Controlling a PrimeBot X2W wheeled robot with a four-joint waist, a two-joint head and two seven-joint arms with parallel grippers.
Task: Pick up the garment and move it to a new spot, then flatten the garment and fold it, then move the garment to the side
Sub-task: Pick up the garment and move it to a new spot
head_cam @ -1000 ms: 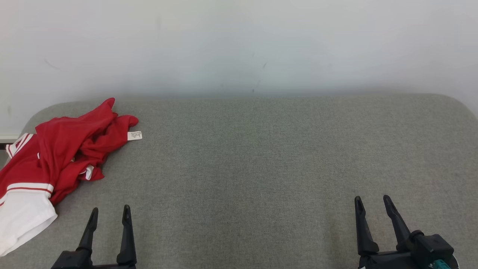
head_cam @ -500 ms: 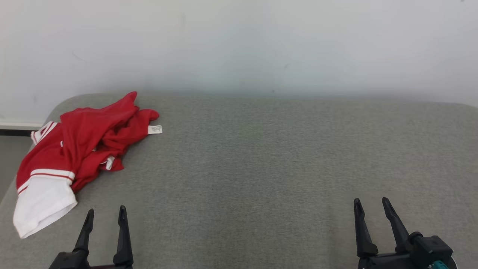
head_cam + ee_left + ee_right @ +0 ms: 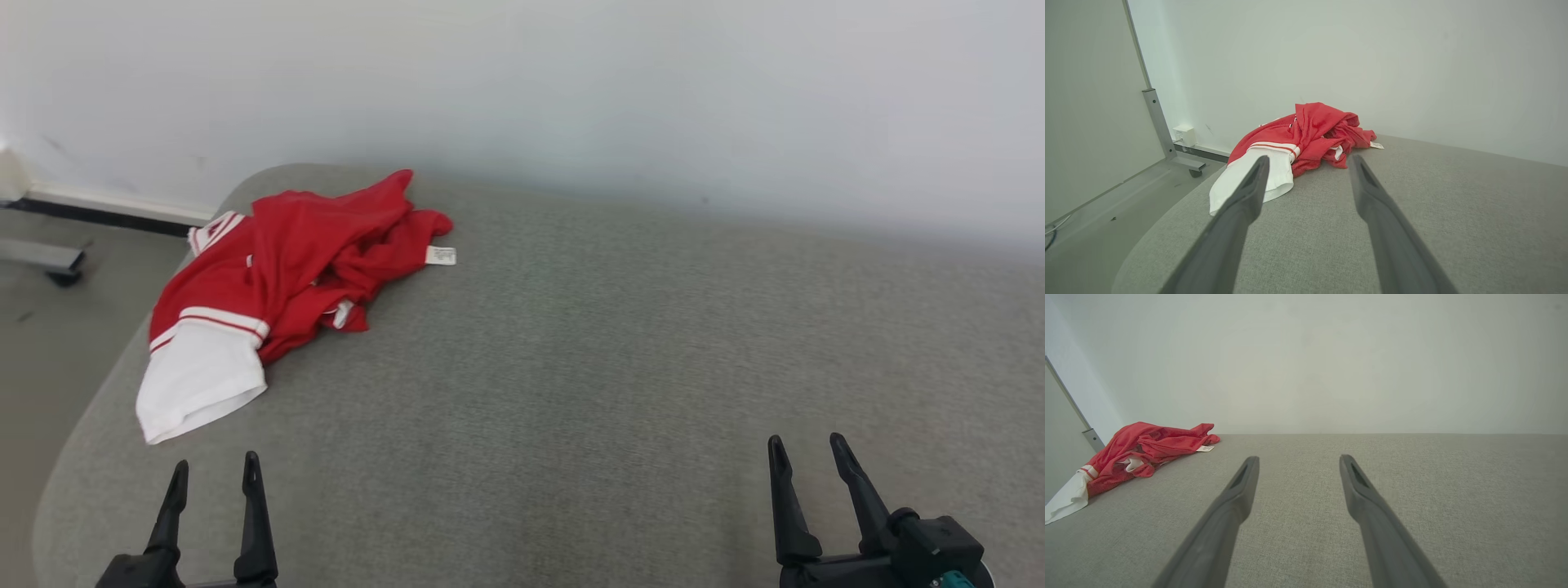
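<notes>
Grey fabric-covered surface (image 3: 588, 367) extends back to a plain white wall (image 3: 571, 82). Left gripper (image 3: 214, 462): fingers spread wide, holding nothing, positioned at the near left of the surface, clear of the garment. Right gripper (image 3: 806, 439): fingers likewise spread wide, empty, at the near right, well apart from the garment. Garment (image 3: 302, 245): red with white striped trim and a white section (image 3: 200, 384), crumpled in a heap at the far left corner of the surface, ahead of the left gripper. A small white label (image 3: 440, 256) protrudes at its right side.
</notes>
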